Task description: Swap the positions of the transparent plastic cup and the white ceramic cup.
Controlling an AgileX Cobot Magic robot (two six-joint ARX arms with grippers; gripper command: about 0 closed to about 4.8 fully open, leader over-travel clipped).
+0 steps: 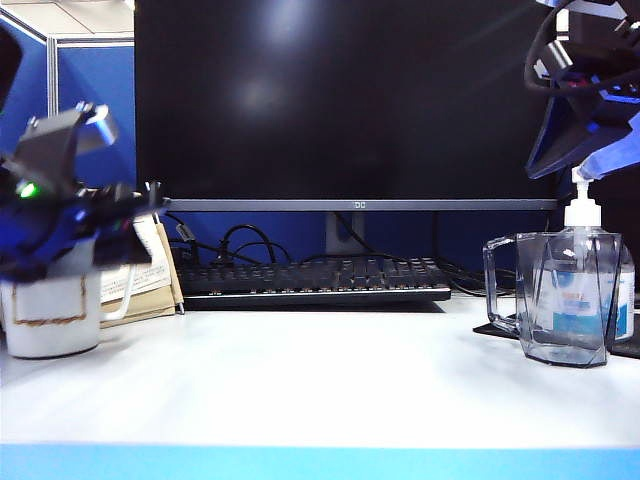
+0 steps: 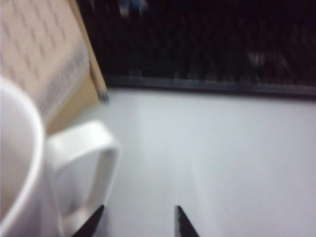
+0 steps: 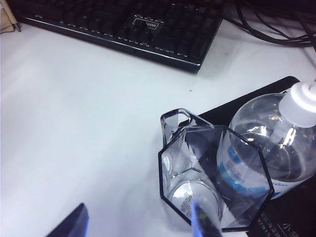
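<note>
Left gripper [image 2: 138,219], part open and empty, hangs at the white ceramic cup [image 1: 50,305] on the counter's [image 1: 320,390] left; centre the handle between the fingertips first. Right gripper [image 3: 140,224], open and empty (high above), hovers over the transparent plastic cup [image 1: 560,295], far right.

Left gripper [image 2: 138,222]: two dark fingertips apart, over bare white table [image 2: 222,163]. One tip just beside white ceramic cup [image 2: 29,168] handle. Blurred: tan booklet [image 2: 54,64] behind cup, dark keyboard [image 2: 207,49] across far edge.
</note>
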